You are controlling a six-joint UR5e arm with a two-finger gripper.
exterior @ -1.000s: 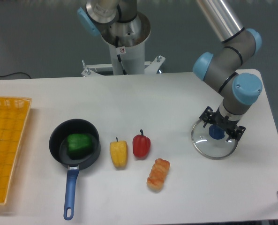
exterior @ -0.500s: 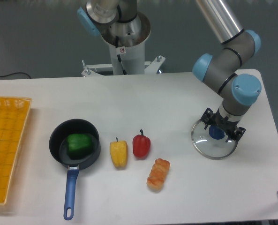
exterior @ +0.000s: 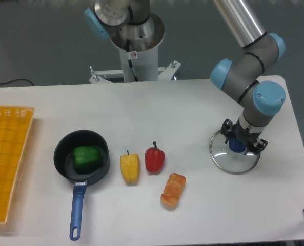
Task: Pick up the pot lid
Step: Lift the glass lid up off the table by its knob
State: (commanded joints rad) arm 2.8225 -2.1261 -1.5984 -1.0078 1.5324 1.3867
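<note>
At the right, my gripper (exterior: 240, 139) points down over the pot lid, a finger on either side of its blue knob (exterior: 237, 145). The fingers stand close to the knob; whether they press on it I cannot tell. The round, clear lid (exterior: 232, 163) with a thin rim lies flat on the table, its back part hidden by the gripper.
A black pan (exterior: 64, 159) with a blue handle holds a green pepper (exterior: 86, 158) at the left. A yellow item (exterior: 129, 168), a red pepper (exterior: 154, 159) and an orange-brown item (exterior: 173, 191) lie mid-table. An orange crate (exterior: 8, 164) stands far left.
The gripper's fingers have drawn somewhat closer together around the blue knob. The lid and the other objects have stayed where they were.
</note>
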